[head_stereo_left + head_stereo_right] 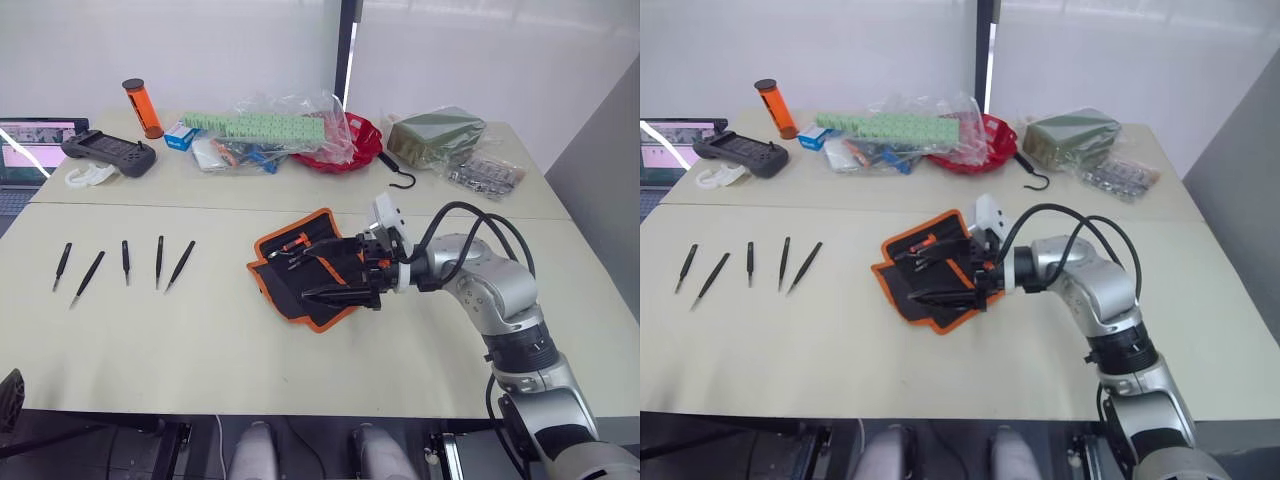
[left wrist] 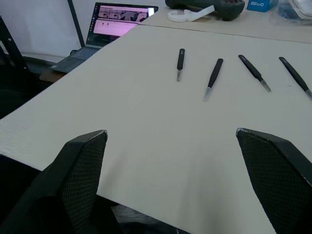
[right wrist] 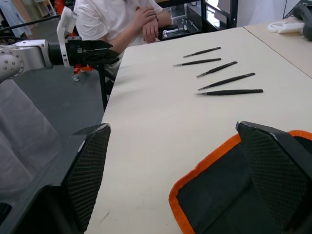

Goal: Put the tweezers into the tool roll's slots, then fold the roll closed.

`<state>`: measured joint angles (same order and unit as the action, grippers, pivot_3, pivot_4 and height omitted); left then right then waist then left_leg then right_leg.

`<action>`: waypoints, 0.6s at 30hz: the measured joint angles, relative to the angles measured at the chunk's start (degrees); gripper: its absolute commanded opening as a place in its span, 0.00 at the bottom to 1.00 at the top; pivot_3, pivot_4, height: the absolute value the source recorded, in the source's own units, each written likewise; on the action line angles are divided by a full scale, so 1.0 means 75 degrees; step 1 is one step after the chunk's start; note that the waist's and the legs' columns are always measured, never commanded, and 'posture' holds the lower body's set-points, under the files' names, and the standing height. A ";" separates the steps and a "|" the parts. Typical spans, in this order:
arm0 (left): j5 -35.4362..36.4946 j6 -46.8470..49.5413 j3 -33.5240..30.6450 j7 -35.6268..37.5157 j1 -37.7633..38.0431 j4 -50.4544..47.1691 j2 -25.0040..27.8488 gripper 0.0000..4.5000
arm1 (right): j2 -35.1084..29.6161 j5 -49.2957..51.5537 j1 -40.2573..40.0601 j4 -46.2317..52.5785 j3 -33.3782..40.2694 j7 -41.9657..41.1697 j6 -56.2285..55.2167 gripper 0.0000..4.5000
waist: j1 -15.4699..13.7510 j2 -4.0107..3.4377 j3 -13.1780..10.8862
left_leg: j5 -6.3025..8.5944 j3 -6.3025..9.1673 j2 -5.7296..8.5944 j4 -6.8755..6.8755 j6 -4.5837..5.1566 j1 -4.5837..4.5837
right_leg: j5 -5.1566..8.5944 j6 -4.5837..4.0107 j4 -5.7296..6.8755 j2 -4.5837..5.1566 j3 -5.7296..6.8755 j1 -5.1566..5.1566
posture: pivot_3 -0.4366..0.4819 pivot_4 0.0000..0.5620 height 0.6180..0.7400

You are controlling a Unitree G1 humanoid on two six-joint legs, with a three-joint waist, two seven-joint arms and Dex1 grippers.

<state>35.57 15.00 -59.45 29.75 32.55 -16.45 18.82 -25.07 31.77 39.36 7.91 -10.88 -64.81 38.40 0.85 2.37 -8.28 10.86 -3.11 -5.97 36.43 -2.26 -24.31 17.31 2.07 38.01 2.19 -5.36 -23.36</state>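
Spread wide and gripping nothing, the right gripper [image 1: 345,292] hovers over the near edge of the tool roll [image 1: 310,265], which lies unfolded at the centre of the cream table [image 1: 220,350]; in the right wrist view its two black fingers [image 3: 90,168] stand well apart with the roll's orange edging between them. At 9 o'clock from the roll and well apart from it, the five tweezers [image 1: 125,262] lie in a loose row, tips toward the robot, none yet in the slots [image 1: 300,248]. The left gripper [image 2: 170,185], low at the table's near-left corner, is likewise spread and empty, with four of the tweezers visible beyond it. At 12 o'clock along the far edge sit a clear bag of green parts [image 1: 270,128], a red bowl [image 1: 362,142], a dark green packet [image 1: 435,135], a black controller [image 1: 108,152], a black hook [image 1: 398,172] and an orange tube [image 1: 143,107]. The roll looks soft and floppy, likely to sag unless pinned while filled; the tweezers appear light, stiff and slick, best pinched mid-body, clear of the fine tips. How many slots are free is hard to judge, since the arm covers part of the roll, and small orange-and-black items already tucked inside are too small to identify.
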 measured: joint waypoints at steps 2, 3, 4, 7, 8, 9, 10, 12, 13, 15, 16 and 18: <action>0.0081 0.0090 0.0001 -0.0078 -0.0170 0.0308 0.0358 1.00 | 0.0005 -0.0051 0.0026 0.0002 -0.0004 0.0055 -0.0101 0.99 | -0.0008 0.0001 0.0000 | 0.0000 0.0001 0.0000 -0.0004 0.0000 0.0002 | 0.0001 -0.0001 0.0001 0.0000 0.0003 0.0000 | 0.48 0.27 0.97; 0.0108 0.0207 0.0002 -0.0158 -0.0349 0.0493 0.0591 1.00 | 0.0013 -0.0095 0.0025 0.0002 -0.0016 0.0097 -0.0120 0.99 | -0.0011 0.0000 0.0000 | 0.0000 0.0001 0.0000 -0.0004 0.0000 0.0001 | 0.0001 -0.0002 0.0002 0.0000 0.0004 -0.0002 | 0.48 0.27 0.97; 0.0124 0.0286 0.0006 -0.0231 -0.0534 0.0653 0.0806 1.00 | 0.0022 -0.0122 0.0021 0.0006 -0.0028 0.0126 -0.0130 0.99 | -0.0014 0.0000 0.0000 | 0.0000 0.0001 0.0000 -0.0005 0.0000 0.0000 | 0.0001 -0.0002 0.0003 0.0000 0.0004 -0.0004 | 0.48 0.27 0.97; 0.0098 0.0421 0.0161 -0.0356 -0.1467 0.1511 0.1692 1.00 | -0.0050 -0.0277 0.0008 0.0087 -0.0114 0.0144 -0.0293 0.99 | -0.0019 0.0001 -0.0001 | -0.0001 0.0000 0.0000 -0.0006 -0.0001 0.0001 | 0.0001 -0.0002 0.0006 0.0000 0.0008 -0.0002 | 0.48 0.27 0.97; 0.0045 0.0476 0.0271 -0.0373 -0.1792 0.1877 0.2010 1.00 | -0.0078 -0.0324 0.0009 0.0111 -0.0153 0.0141 -0.0354 0.99 | -0.0023 0.0001 -0.0001 | -0.0001 0.0001 0.0000 -0.0007 -0.0001 0.0001 | 0.0001 -0.0002 0.0006 0.0000 0.0011 -0.0003 | 0.48 0.27 0.97; 0.0007 0.0523 0.0383 -0.0375 -0.2098 0.2156 0.2241 1.00 | -0.0108 -0.0337 -0.0002 0.0162 -0.0184 0.0141 -0.0397 0.99 | -0.0011 0.0002 0.0000 | -0.0001 -0.0002 0.0000 -0.0009 -0.0001 0.0000 | 0.0001 -0.0002 0.0005 0.0000 0.0011 -0.0005 | 0.48 0.27 0.97; -0.0101 0.0628 0.0689 -0.0335 -0.2481 0.2541 0.2578 1.00 | -0.0179 -0.0355 -0.0017 0.0219 -0.0200 0.0144 -0.0416 0.99 | -0.0012 0.0001 -0.0001 | -0.0001 -0.0006 0.0001 -0.0012 -0.0002 0.0001 | 0.0001 -0.0001 0.0006 0.0001 0.0010 -0.0004 | 0.48 0.27 0.97; -0.0298 0.0775 0.1186 -0.0238 -0.2983 0.3153 0.3013 1.00 | -0.0226 -0.0398 -0.0029 0.0281 -0.0200 0.0161 -0.0430 0.99 | -0.0008 0.0004 0.0001 | -0.0001 -0.0009 0.0000 -0.0020 -0.0002 -0.0001 | 0.0000 -0.0001 0.0006 0.0001 0.0012 -0.0014 | 0.48 0.27 0.97; -0.0372 0.0871 0.1441 -0.0161 -0.3284 0.3511 0.3205 1.00 | -0.0252 -0.0401 -0.0044 0.0325 -0.0200 0.0176 -0.0431 0.99 | -0.0009 0.0004 0.0000 | -0.0002 -0.0010 0.0000 -0.0026 -0.0003 -0.0001 | 0.0000 -0.0001 0.0007 0.0001 0.0014 -0.0019 | 0.48 0.27 0.97; -0.0564 0.0913 0.1883 -0.0070 -0.4093 0.4437 0.3553 1.00 | -0.0358 -0.0397 -0.0125 0.0477 -0.0169 0.0245 -0.0418 0.99 | -0.0015 0.0009 -0.0001 | -0.0004 -0.0008 -0.0002 -0.0036 -0.0005 -0.0006 | 0.0000 -0.0002 0.0013 0.0000 0.0025 -0.0034 | 0.48 0.27 0.97; -0.0675 0.0909 0.2064 -0.0040 -0.4462 0.4906 0.3715 1.00 | -0.0409 -0.0391 -0.0173 0.0563 -0.0143 0.0296 -0.0390 0.99 | -0.0016 0.0014 0.0000 | -0.0005 -0.0009 -0.0002 -0.0046 -0.0007 -0.0007 | 0.0000 -0.0003 0.0014 0.0000 0.0027 -0.0042 | 0.48 0.27 0.97; -0.0989 0.0822 0.2482 0.0035 -0.5163 0.5869 0.4044 1.00 | -0.0512 -0.0371 -0.0269 0.0746 -0.0077 0.0420 -0.0295 0.99 | -0.0008 0.0015 0.0001 | -0.0007 -0.0016 -0.0001 -0.0054 -0.0009 -0.0012 | -0.0001 -0.0004 0.0016 0.0002 0.0026 -0.0056 | 0.48 0.27 0.97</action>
<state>28.15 21.17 -40.83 30.01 -6.18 27.57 49.14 -28.90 28.98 37.34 13.50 -11.46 -61.66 36.19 0.79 2.48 -8.28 10.81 -3.23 -5.98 36.02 -2.33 -24.40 17.30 2.04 38.13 2.20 -5.17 -23.78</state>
